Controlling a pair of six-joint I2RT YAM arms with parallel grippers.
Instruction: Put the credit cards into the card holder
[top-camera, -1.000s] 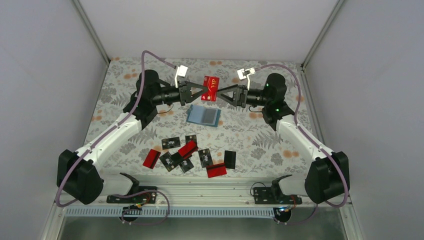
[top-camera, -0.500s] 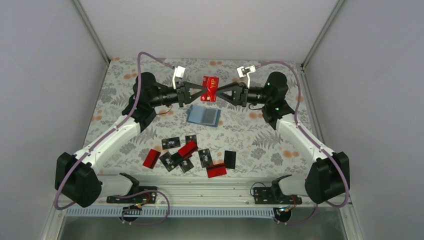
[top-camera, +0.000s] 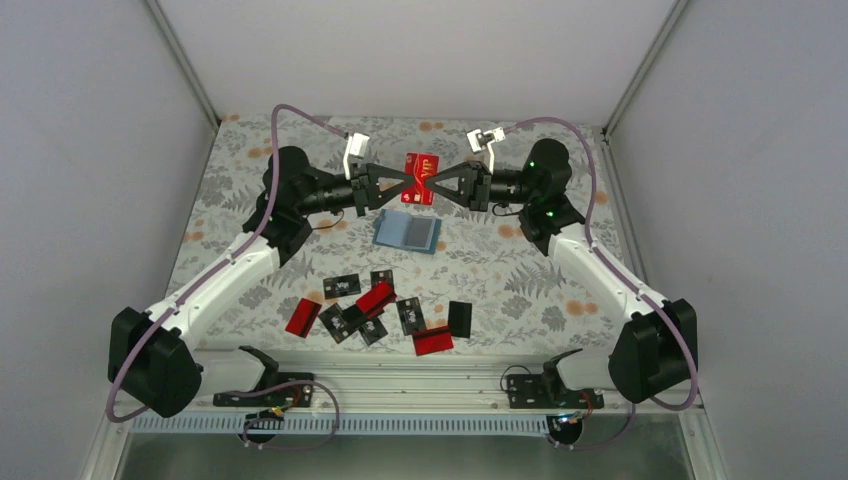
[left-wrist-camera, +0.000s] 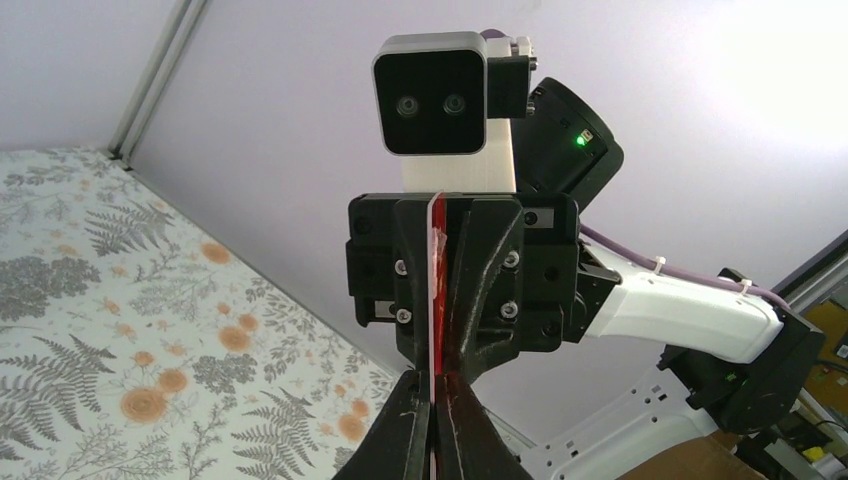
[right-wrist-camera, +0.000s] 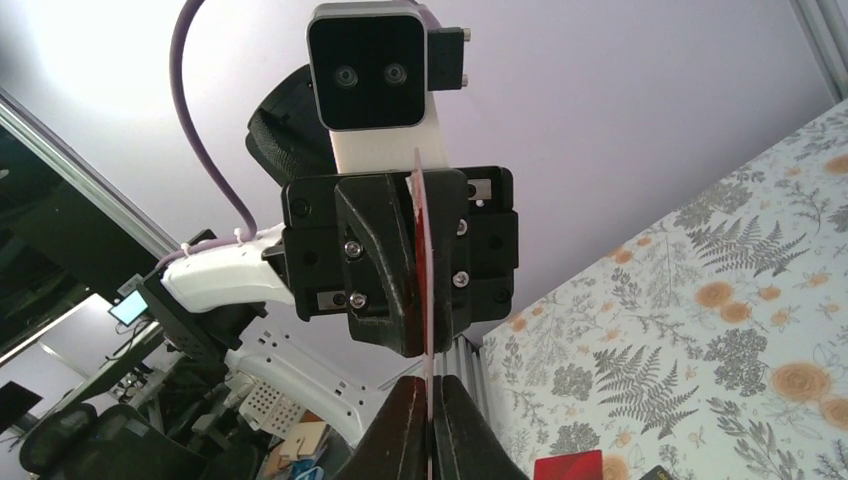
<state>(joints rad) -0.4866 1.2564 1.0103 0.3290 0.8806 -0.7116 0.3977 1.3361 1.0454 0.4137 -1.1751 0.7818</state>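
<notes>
Floral-print surface (top-camera: 510, 270), white walls round it. Mid-air, left pincer (top-camera: 402, 186) & right pincer (top-camera: 438, 186) meet, both clamped tight on one red VIP card (top-camera: 421, 178), opposite edges. Teal card holder (top-camera: 407, 233) lies flat at 6 o'clock of it. Other credit cards (top-camera: 375, 308), red & black, lie scattered further toward 6 o'clock, well apart from both.
</notes>
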